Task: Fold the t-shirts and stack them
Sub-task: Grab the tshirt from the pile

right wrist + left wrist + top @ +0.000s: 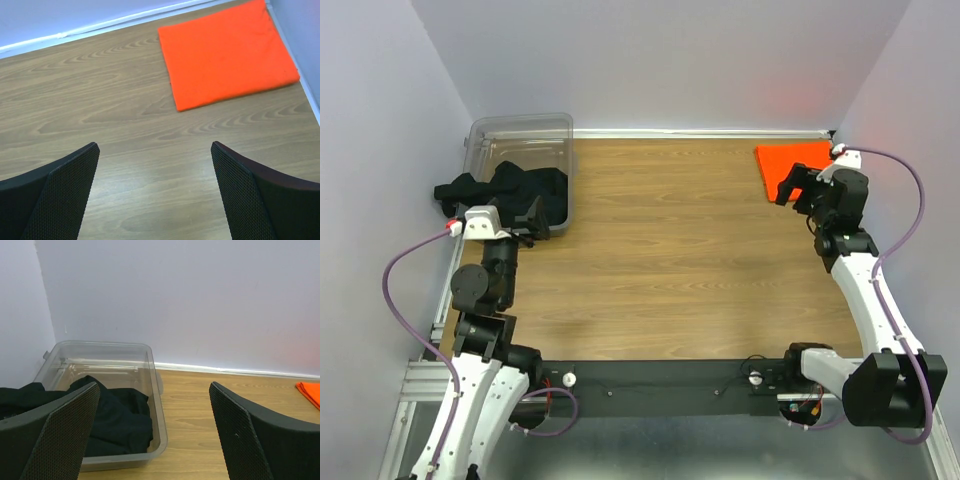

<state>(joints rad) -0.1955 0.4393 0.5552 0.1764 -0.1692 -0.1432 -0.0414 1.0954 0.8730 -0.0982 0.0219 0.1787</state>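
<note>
1. Black t-shirt (115, 420): crumpled in clear bin (100, 343), far left of table (670, 250).
2. Orange t-shirt (227, 52): folded flat, far right corner.
3. Left gripper (154, 387): released, empty, facing bin.
4. Right gripper (154, 145): released, empty, just short of orange t-shirt.
5. Likely step: extract black t-shirt. Pinch a high fold, lift clear of rim, spread flat mid-table before folding.

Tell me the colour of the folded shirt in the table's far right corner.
The folded shirt is plain bright orange; clearest in the right wrist view.
</note>
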